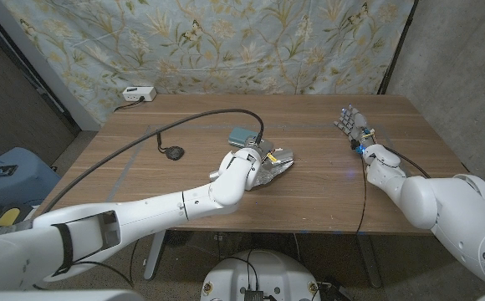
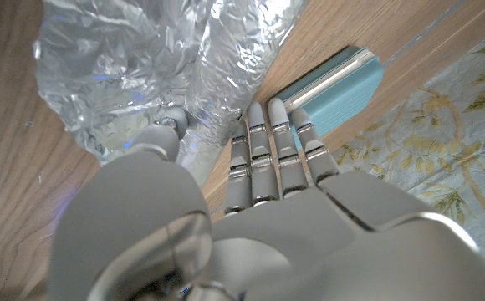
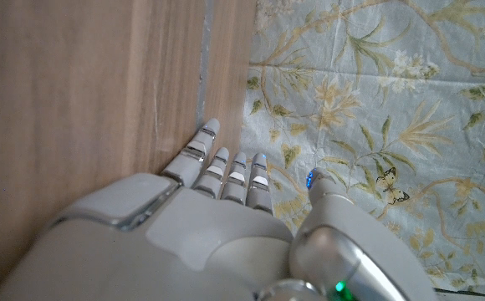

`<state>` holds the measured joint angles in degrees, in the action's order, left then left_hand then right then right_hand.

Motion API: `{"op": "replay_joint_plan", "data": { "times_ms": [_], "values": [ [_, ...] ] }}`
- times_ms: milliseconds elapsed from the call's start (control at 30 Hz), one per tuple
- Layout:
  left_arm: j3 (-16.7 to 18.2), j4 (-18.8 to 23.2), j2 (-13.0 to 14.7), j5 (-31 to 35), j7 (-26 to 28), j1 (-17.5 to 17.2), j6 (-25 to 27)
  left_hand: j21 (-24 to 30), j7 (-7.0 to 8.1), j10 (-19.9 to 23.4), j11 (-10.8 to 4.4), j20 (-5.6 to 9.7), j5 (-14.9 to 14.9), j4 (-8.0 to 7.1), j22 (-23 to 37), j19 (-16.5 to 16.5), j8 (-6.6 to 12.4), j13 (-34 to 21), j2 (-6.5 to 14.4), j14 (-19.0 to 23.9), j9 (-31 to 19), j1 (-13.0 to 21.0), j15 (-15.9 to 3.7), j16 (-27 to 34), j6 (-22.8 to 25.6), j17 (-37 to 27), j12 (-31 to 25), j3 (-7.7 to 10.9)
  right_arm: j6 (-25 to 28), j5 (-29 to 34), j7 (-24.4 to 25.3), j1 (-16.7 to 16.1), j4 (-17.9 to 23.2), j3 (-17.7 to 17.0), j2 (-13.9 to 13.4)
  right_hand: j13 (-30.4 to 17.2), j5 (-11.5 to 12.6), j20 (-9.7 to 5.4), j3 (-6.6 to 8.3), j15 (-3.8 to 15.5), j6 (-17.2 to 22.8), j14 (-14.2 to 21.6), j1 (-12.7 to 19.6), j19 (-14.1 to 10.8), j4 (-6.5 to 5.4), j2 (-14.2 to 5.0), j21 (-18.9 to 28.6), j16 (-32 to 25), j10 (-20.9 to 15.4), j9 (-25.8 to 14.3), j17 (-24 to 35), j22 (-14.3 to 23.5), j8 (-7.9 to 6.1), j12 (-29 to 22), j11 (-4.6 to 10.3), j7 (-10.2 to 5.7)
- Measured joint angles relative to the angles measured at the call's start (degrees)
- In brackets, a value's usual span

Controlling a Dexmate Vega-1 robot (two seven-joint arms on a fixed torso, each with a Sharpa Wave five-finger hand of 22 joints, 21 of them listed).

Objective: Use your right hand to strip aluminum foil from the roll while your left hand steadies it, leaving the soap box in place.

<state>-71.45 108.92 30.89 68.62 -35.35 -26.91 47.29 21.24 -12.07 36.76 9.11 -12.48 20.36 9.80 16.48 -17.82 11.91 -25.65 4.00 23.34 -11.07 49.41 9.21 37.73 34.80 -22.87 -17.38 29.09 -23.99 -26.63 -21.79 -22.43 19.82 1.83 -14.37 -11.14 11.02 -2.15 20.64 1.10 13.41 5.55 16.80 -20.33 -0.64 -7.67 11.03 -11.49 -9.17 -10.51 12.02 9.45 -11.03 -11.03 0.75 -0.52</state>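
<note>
The foil roll (image 1: 269,155) lies near the table's middle, with a crumpled loose sheet (image 1: 281,165) spread in front of it. My left hand (image 1: 251,162) is on the roll. In the left wrist view the roll (image 2: 226,75) runs between the thumb and the fingers (image 2: 272,150), with the loose sheet (image 2: 109,75) beside it. The teal soap box (image 1: 241,136) (image 2: 336,90) lies just behind the roll, close to the fingertips. My right hand (image 1: 355,127) (image 3: 226,209) is far to the right of the foil, fingers straight and holding nothing.
A black cable with a round puck (image 1: 174,152) curves over the table's left half. A white power strip (image 1: 138,94) sits at the far left corner. A floral cloth (image 1: 242,42) hangs behind the wooden table (image 1: 326,201).
</note>
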Motion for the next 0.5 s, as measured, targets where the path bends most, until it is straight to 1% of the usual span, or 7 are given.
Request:
{"op": "replay_joint_plan", "data": {
  "times_ms": [33,67,100,200,367,400,500],
  "values": [
    [0.18,-0.03,-0.03,1.14,-0.24,-0.14,-1.48,0.20,0.00,0.00,0.00,0.00,0.00,0.00,0.00,0.00,0.00,-0.04,0.00,0.00,0.00,0.00,0.00,0.00,0.00,0.00,0.00,0.00,-0.20,-0.11,-0.05,0.04,0.14,1.19,-0.19,0.00,0.00,0.01,0.00,0.00,0.00,0.00,0.00,-0.01,0.00,0.00,0.00,0.00,0.00,0.00,0.00,0.00,0.00,0.00,0.00,0.00],
    [1.24,-0.22,-0.17,1.88,-0.35,-0.96,-2.41,0.27,0.00,0.00,0.00,0.00,0.00,0.00,0.00,0.00,0.00,-0.21,0.00,0.00,0.00,0.00,0.00,0.00,0.00,0.00,0.00,0.00,-1.37,-0.74,-0.29,0.04,0.20,1.99,-0.32,0.00,0.00,0.22,0.00,0.00,0.00,0.00,0.00,-0.22,0.00,0.00,0.00,0.00,0.00,0.00,0.00,0.00,0.00,0.00,0.00,0.00],
    [1.79,-0.34,-0.24,1.88,-0.35,-1.43,-2.41,0.28,0.00,0.00,0.00,0.00,0.00,0.00,0.00,0.00,0.00,-0.27,0.00,0.00,0.00,0.00,0.00,0.00,0.00,0.00,0.00,0.00,-1.49,-0.82,-0.32,0.04,0.20,2.04,-0.32,0.00,0.00,0.22,0.00,0.00,0.00,0.00,0.00,-0.22,0.00,0.00,0.00,0.00,0.00,0.00,0.00,0.00,0.00,0.00,0.00,0.00],
    [3.29,-0.64,-0.44,3.46,-0.39,-2.68,-4.29,0.28,0.00,0.00,0.00,0.00,0.00,0.00,0.00,0.00,0.00,-0.27,-0.22,0.00,0.00,0.22,0.00,0.00,0.00,0.00,0.00,0.00,-3.69,-2.20,-0.95,0.05,0.56,3.82,-0.54,0.00,0.00,0.41,0.00,-0.31,0.00,0.31,0.00,-0.41,0.00,0.00,0.00,0.00,0.00,0.00,0.00,0.00,0.00,0.00,0.00,0.00],
    [5.53,-1.13,-0.88,3.73,-0.40,-4.57,-4.60,0.28,0.00,-0.01,0.00,0.00,0.22,0.00,0.00,0.00,0.00,-0.54,-0.17,0.00,-0.28,0.27,0.00,0.22,0.00,0.00,0.00,0.00,-6.60,-4.26,-1.47,0.05,0.66,4.08,-0.61,0.00,0.00,0.41,0.16,-0.31,0.00,0.31,0.00,-0.41,0.16,0.00,0.00,-0.40,0.00,0.00,0.00,0.00,0.00,0.00,0.00,0.00],
    [5.71,-1.18,-0.92,5.79,-0.37,-4.90,-6.98,0.28,0.00,0.00,0.00,0.00,0.22,0.00,0.00,0.00,0.00,-0.54,-0.06,0.00,-0.28,0.39,0.00,0.22,0.00,0.00,0.00,0.00,-7.02,-4.58,-1.50,-0.13,1.85,6.36,-1.20,0.00,0.00,0.41,0.16,-0.31,0.00,0.31,0.00,-0.41,0.16,0.00,0.00,-0.40,0.00,0.00,0.00,0.00,0.00,0.00,0.00,0.00],
    [7.37,-1.50,-1.23,6.93,-0.22,-6.05,-8.39,0.28,0.00,-0.01,0.00,0.00,0.21,0.10,0.01,0.00,0.00,-0.54,0.16,0.00,-0.28,0.60,0.00,0.32,0.00,0.00,0.00,0.09,-8.28,-5.74,-1.52,-0.66,3.17,7.79,-1.73,0.00,0.00,0.41,0.16,-0.31,0.00,0.31,0.00,-0.41,0.16,0.00,0.00,-0.40,0.00,0.00,0.00,0.00,0.00,0.00,0.00,0.00]
  ]
}}
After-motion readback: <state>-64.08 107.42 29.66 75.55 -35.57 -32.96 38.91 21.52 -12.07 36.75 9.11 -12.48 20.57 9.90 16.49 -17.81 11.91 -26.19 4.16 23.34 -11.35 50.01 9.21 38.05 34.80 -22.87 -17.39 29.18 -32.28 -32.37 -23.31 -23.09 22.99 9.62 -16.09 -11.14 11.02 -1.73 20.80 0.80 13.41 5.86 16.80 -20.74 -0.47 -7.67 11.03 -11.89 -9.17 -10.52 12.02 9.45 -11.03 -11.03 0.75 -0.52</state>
